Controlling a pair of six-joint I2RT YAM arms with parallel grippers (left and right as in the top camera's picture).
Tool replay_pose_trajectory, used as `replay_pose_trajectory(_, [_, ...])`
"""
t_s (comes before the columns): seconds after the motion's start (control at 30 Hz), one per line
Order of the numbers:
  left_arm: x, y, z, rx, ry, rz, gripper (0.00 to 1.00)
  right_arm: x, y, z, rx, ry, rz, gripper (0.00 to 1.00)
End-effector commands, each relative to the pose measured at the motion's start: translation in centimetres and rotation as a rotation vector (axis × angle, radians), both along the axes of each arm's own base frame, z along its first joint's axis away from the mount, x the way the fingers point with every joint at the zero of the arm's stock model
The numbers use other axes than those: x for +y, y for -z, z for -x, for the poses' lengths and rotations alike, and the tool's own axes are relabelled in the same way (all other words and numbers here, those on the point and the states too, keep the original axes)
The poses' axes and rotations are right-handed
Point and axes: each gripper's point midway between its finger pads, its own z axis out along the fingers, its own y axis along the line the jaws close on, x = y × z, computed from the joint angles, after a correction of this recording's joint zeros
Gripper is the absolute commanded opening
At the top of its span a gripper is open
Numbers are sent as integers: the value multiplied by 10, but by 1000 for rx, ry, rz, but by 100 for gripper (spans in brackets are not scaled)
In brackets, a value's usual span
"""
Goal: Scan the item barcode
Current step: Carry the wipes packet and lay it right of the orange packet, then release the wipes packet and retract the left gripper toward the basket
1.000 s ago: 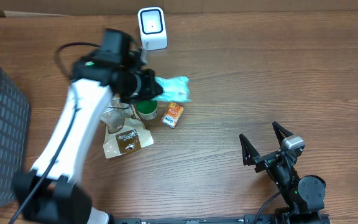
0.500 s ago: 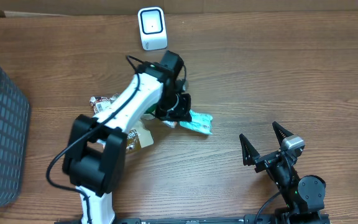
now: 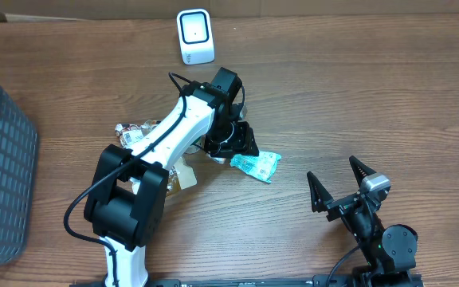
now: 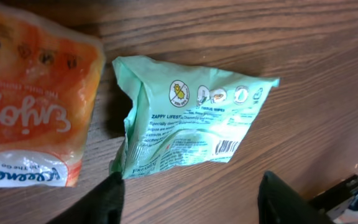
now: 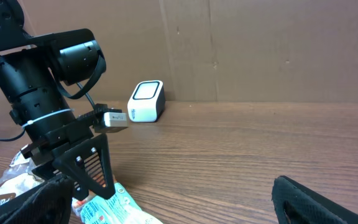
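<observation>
Wipes packet [image 3: 255, 166] lies flat on the table, four o'clock from my left gripper [image 3: 233, 146], whose jaws stand apart, gripping nothing. Its barcode [image 4: 227, 147] faces up, well apart from the scanner [image 3: 195, 36] at eleven o'clock. I fear regrasping crinkly film could fold or cover it. Right gripper [image 3: 341, 191] waits, spread wide.

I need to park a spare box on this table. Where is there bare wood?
Bare wood lies right of the scanner, beyond the right gripper, and between the basket and the snack pile. It is crowded around the green packet.

Mint-green wipes pkt [image 4: 191, 118] (blk print), orange bag [image 4: 33, 99].
</observation>
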Motion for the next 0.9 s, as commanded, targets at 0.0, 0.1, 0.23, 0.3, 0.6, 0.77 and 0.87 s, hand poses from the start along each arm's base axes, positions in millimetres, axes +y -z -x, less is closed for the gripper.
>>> replay_pose_trajectory(0.0, [1,0,-5,-14,4,13,56,-1,1,0,-3,7,-8,100])
replay_pose_trajectory(0.1, [6,-6,-14,-32,-8,18,52,-1,1,0,-3,7,-8,100])
replay_pose_trajectory(0.23, [18,-31,-30,-78,-22,34,48,-1,1,0,-3,7,-8,100])
replay_pose_trajectory(0.3, [26,-52,-40,-116,-29,46,47,-1,1,0,-3,7,-8,100])
replay_pose_trajectory(0.6, [80,-154,-67,-322,-119,29,48,-1,1,0,-3,7,-8,100])
replay_pose_trajectory(0.77, [119,-204,-69,-464,-205,12,53,-1,1,0,-3,7,-8,100])
replay_pose_trajectory(0.87, [145,-229,-61,-522,-266,-1,55,-1,1,0,-3,7,-8,100])
